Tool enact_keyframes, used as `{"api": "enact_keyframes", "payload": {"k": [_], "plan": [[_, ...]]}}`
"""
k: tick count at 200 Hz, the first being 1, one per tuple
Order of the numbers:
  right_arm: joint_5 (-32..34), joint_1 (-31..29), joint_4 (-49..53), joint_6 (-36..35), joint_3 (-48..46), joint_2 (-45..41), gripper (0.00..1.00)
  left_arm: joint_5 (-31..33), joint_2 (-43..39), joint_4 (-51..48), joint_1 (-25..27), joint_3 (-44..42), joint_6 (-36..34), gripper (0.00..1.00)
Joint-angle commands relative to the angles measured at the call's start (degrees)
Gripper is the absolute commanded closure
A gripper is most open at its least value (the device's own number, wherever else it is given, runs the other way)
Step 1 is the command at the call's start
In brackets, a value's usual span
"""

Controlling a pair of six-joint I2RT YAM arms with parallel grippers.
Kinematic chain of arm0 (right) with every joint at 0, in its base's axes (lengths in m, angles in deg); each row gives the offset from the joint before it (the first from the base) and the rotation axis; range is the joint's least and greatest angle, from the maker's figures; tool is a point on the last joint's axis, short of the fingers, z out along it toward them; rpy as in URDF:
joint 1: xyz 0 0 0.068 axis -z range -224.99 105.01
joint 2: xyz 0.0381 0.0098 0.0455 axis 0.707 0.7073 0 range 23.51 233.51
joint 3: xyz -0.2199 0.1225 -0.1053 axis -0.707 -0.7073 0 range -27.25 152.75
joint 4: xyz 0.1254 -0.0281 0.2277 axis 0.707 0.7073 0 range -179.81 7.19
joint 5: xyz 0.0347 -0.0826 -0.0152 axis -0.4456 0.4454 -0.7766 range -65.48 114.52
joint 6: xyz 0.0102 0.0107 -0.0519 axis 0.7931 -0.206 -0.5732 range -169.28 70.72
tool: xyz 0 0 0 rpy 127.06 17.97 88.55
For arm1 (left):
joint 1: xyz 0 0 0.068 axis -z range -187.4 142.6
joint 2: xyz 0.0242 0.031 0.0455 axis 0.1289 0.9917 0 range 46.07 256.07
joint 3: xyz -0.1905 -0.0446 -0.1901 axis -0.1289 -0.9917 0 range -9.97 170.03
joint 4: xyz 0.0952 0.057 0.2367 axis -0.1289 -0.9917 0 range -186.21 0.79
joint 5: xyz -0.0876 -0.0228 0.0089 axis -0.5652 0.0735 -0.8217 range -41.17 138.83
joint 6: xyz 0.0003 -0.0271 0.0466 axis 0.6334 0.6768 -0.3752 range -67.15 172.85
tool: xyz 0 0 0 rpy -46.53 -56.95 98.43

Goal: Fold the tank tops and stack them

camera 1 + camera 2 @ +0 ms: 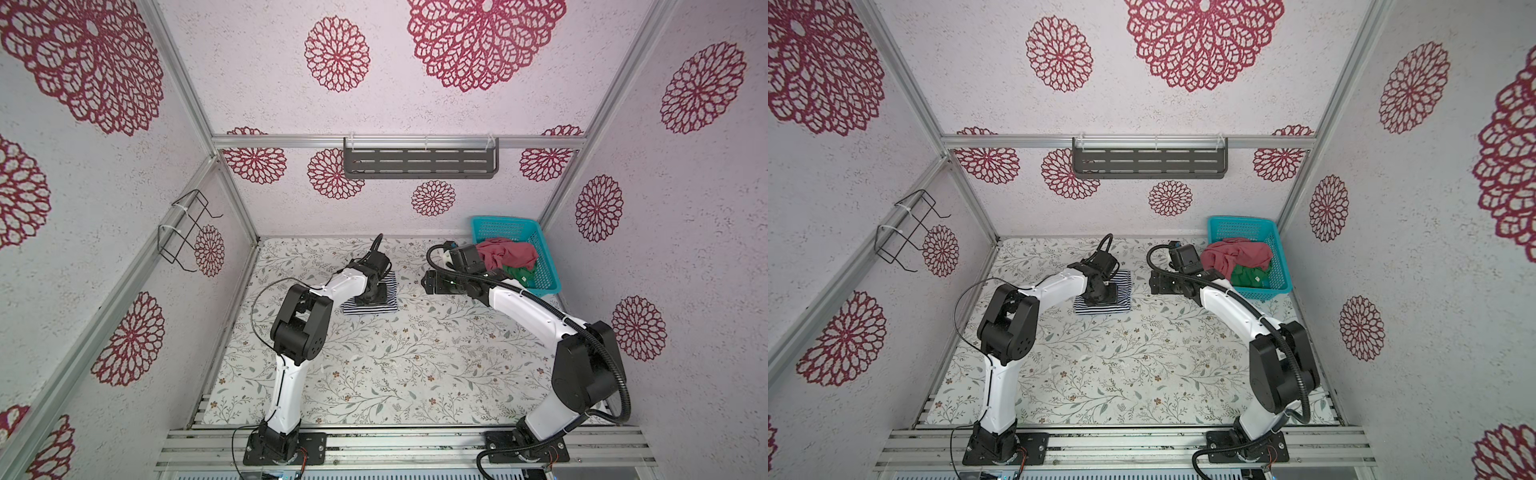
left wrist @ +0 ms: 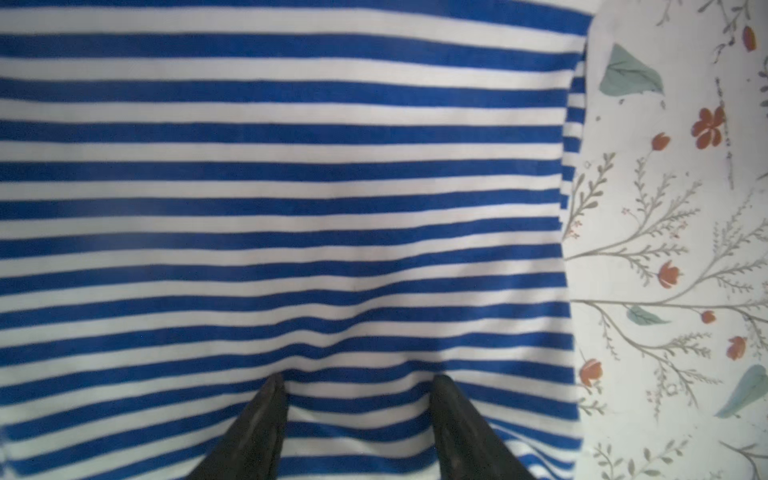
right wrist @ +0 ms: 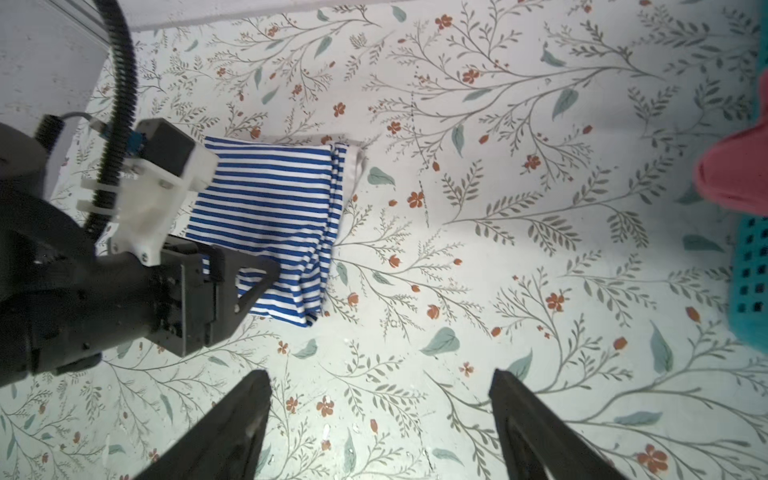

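While left fingers point(image 2: 257, 428) and right fingers point(image 3: 232, 424) stand apart, striped top point(image 3: 270, 199) lies folded (blue-white rectangle).

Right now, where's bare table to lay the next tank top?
Free: floral tabletop in front of the folded navy-and-white striped tank top, between both arms. Crowded: back right, around the teal plastic mesh basket and right end effector.

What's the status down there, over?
Left end effector open, tips on folded striped top. Right end effector open, empty. Pink top, green top in basket. Nothing blocking.
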Motion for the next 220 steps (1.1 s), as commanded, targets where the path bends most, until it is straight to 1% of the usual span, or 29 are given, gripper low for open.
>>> {"api": "enact_keyframes", "payload": {"k": [1,54,79,96,109,125,135,143,157,174,186,198,213,220], "plan": [[1.59,0.73,-0.47,-1.46,-1.65,-4.25,0.14,2.34,3.31,-4.23,-4.94,1.35,-4.11,0.41],[1.51,3.69,-0.75,-1.90,-6.19,-8.44,0.14,3.42,4.28,-6.59,-15.13,4.81,-8.18,0.44],[1.48,5.24,-0.22,-2.65,-7.69,-9.79,0.14,2.68,6.48,-9.02,-19.30,9.20,-11.01,0.44],[2.63,6.54,0.65,-3.53,-8.58,-10.82,0.14,2.00,8.80,-12.46,-21.37,12.77,-13.74,0.43],[2.12,7.98,1.27,-3.80,-9.28,-11.68,0.14,1.03,9.56,-12.14,-22.61,13.54,-15.78,0.43],[1.33,10.04,2.36,-3.89,-9.11,-13.25,0.14,0.67,10.49,-13.21,-23.31,15.36,-16.90,0.42],[2.27,11.46,3.67,-4.45,-8.20,-14.51,0.14,0.60,10.49,-14.64,-23.31,16.59,-17.56,0.40],[3.57,12.75,4.57,-4.78,-7.32,-15.70,0.14,0.18,9.42,-14.36,-23.20,16.26,-18.03,0.38],[4.74,16.95,5.65,-5.06,-5.90,-17.24,0.12,-0.56,6.72,-13.33,-23.06,15.35,-18.25,0.32],[6.12,23.00,6.97,-5.73,-3.33,-16.34,0.12,-0.05,3.12,-13.67,-22.69,15.33,-18.86,0.23],[4.66,27.52,8.65,-6.33,-0.04,-12.79,0.12,0.69,-0.61,-13.44,-22.28,14.78,-19.13,0.19],[2.45,30.53,10.19,-6.80,4.14,-7.74,0.12,1.53,-5.30,-12.44,-21.43,13.50,-18.89,0.16],[0.92,31.46,9.88,-7.33,8.42,-1.96,0.12,3.10,-11.62,-10.83,-19.36,10.83,-18.16,0.13],[-0.20,31.51,9.55,-7.31,10.28,0.44,0.12,3.62,-16.41,-10.16,-18.15,9.11,-17.56,0.12]]}}
